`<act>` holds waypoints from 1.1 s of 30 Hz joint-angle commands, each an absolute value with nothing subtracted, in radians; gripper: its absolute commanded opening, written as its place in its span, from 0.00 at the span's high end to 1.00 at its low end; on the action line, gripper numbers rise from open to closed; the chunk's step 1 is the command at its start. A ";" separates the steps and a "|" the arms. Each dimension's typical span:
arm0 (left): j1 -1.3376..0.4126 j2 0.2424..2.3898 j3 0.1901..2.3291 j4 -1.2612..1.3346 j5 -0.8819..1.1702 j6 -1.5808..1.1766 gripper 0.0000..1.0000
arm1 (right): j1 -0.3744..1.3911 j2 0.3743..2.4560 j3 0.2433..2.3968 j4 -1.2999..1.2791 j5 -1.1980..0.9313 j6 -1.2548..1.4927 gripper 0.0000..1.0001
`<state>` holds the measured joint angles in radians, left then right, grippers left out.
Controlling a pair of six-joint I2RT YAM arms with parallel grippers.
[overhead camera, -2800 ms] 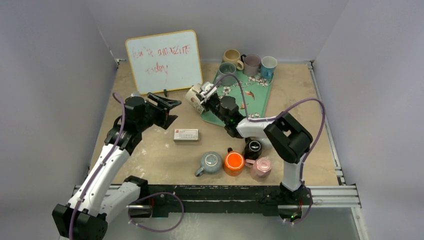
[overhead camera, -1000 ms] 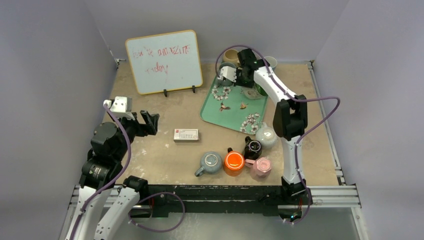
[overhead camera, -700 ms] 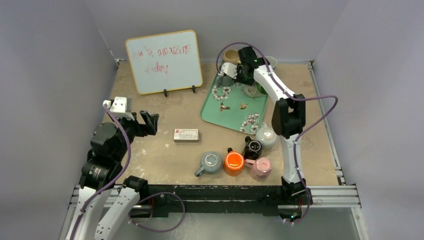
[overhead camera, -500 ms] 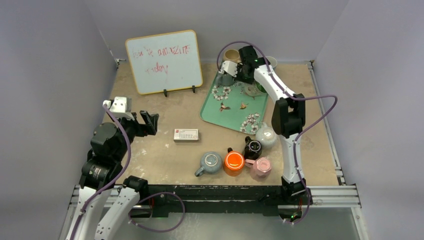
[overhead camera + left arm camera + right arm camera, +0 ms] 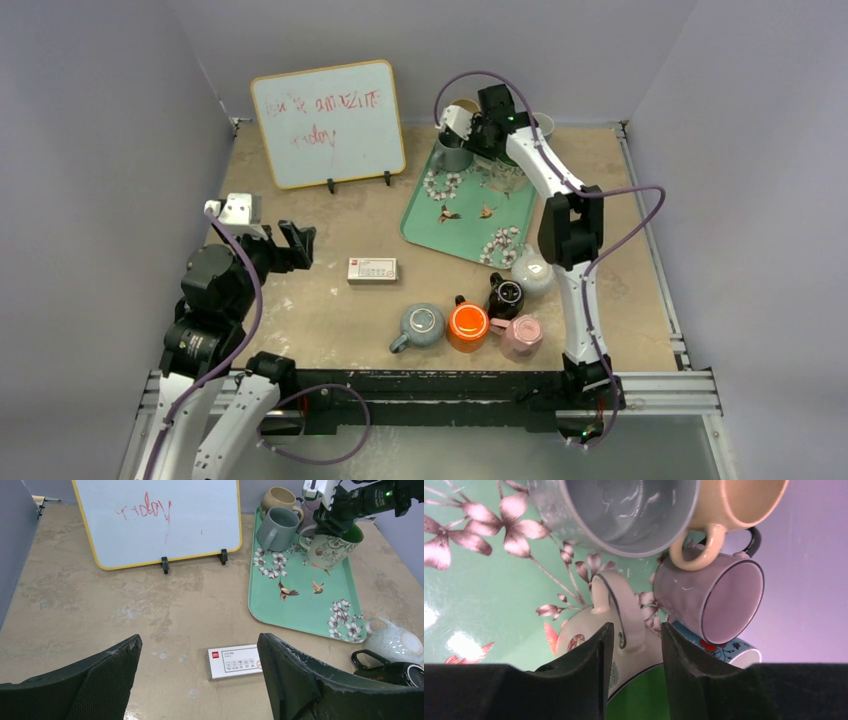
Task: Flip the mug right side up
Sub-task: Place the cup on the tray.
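Left arm (image 5: 215, 300), at 8 o'clock: drawn back and folded, wrist raised, with the left gripper (image 5: 302, 246) spread wide and holding nothing. One whiteboard (image 5: 327, 122) stands at 11 o'clock, and one white box (image 5: 371, 268) lies at centre. One floral tray (image 5: 450, 225) lies at 1 o'clock. Right arm (image 5: 565, 235): stretched toward 12 o'clock, the right gripper (image 5: 636, 628) opening to let go of the floral mug (image 5: 334, 550), which stands mouth-up on the tray's far end. There are ten mugs: the floral one, four clustered beside it, including a grey mug (image 5: 278, 527), and five grouped at 5 o'clock around an orange mug (image 5: 467, 322).
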<state>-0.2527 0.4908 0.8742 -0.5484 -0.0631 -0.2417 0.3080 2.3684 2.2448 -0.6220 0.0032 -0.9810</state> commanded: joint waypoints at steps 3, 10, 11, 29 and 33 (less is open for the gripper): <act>-0.239 0.498 0.870 -0.526 -0.056 -0.233 0.16 | 0.302 2.276 2.310 -0.590 -0.026 -0.855 0.49; -0.239 0.498 0.868 -0.528 -0.052 -0.233 0.16 | 0.280 2.101 2.093 -0.539 -0.041 -0.745 0.44; -0.239 0.498 0.869 -0.529 -0.051 -0.233 0.16 | 0.272 2.079 2.065 -0.533 -0.052 -0.734 0.42; -0.239 0.497 0.868 -0.528 -0.043 -0.235 0.16 | 0.223 2.058 1.882 -0.485 -0.139 -0.808 0.40; -0.238 0.498 0.867 -0.527 -0.042 -0.235 0.16 | 0.223 2.084 1.880 -0.442 -0.115 -0.778 0.50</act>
